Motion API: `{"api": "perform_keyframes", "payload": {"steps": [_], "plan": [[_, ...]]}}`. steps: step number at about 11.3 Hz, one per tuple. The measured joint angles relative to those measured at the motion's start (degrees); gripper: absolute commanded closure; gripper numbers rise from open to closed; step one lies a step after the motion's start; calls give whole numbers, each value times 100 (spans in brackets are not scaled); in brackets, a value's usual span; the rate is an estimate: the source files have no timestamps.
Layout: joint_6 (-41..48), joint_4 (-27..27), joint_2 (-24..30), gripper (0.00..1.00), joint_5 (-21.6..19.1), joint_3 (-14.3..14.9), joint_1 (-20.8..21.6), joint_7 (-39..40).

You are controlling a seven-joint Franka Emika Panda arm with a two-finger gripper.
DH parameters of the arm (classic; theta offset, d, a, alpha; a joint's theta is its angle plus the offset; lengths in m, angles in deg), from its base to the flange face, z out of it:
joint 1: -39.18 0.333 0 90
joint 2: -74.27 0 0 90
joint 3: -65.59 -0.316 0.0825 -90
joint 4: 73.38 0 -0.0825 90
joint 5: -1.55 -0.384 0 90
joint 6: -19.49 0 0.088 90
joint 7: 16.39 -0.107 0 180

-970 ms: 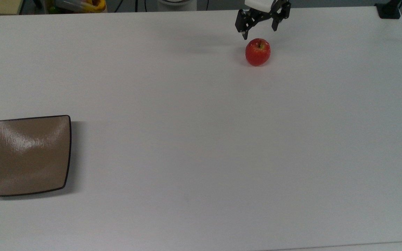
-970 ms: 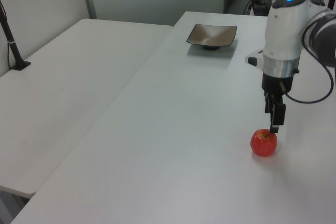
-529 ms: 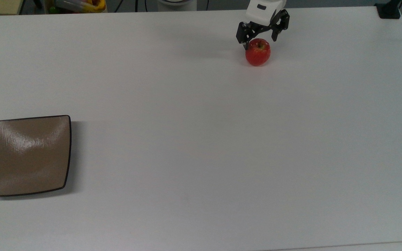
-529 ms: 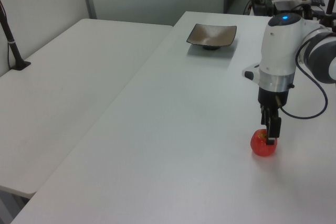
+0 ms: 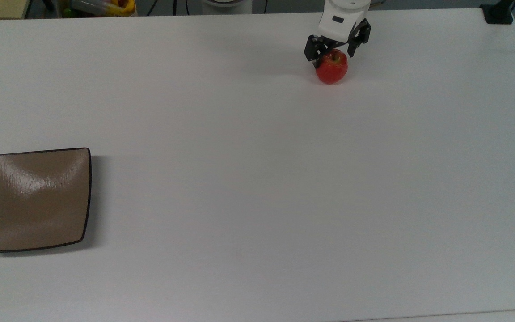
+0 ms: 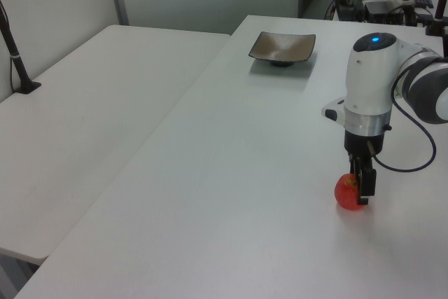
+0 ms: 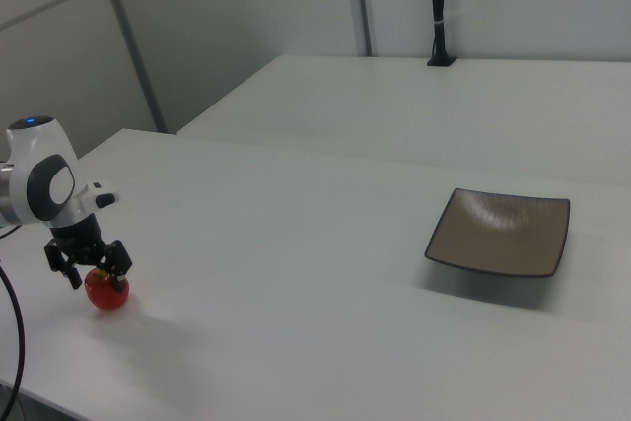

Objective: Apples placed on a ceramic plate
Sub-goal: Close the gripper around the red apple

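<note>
Straddling the apple with the gripper spread wide — one finger on either side of the fruit in the top view, not yet pressed against the skin as far as can be judged. Sitting on the white table near its far edge in the top view, stem up, with the gripper low over its upper half. In the left view, a dark finger overlapping the apple's side, down around its middle. In the right view, gripper crouched just above the apple.

Doing this step well — probably a matter of sinking a little lower so the pads meet the fruit at its widest band, not on the sloping shoulder where a round, glossy skin could squirt out. Centring the stem between the fingers before closing, then closing gently and evenly, so that neither pad nudges the apple sideways and sets it rolling. Lifting straight up afterwards, high enough to clear the table.

Waiting well apart, near the top view's left edge and lower down: the ceramic plate, tan-brown, square, dark-rimmed, with nothing on it — a long carry across bare tabletop. Aiming for the plate's middle, low release, to keep the apple from rolling toward the upturned corners.
</note>
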Motion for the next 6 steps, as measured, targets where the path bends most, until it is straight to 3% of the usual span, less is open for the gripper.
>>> {"api": "perform_keyframes", "payload": {"steps": [3, 4, 6], "plan": [[-9, 6, -185, 2, 161, -7, 0, 0], [-23, 18, -227, 15, 257, -7, 0, -1], [-48, 40, -289, 57, 334, -7, -8, -2]]}}
